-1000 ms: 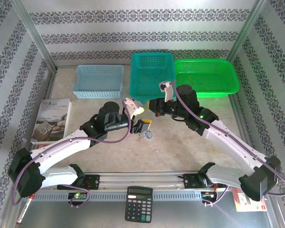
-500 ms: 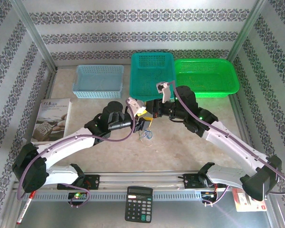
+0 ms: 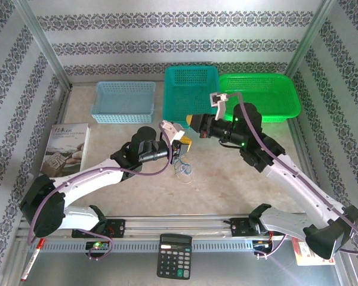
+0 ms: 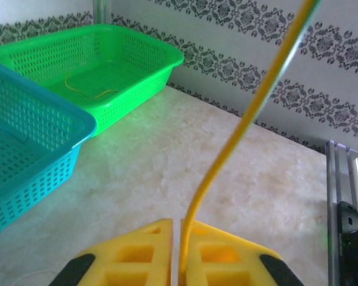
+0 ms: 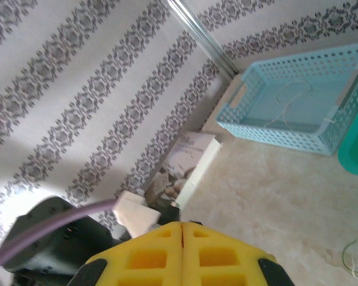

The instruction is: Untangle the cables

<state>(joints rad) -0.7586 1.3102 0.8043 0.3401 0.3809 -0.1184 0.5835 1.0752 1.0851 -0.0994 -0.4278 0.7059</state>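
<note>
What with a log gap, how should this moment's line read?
left tool: shut on yellow cable | right tool: shut | loose cables: on table

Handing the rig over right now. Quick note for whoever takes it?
Left gripper: shut on yellow cable, which rises from its fingers.
Right gripper: shut; can't tell if it holds anything.
Tangle lies on table between the arms.
Done: yellowish wire in green basket, pale wire in light blue basket.
Left: free the yellow cable and sort the rest.
</note>
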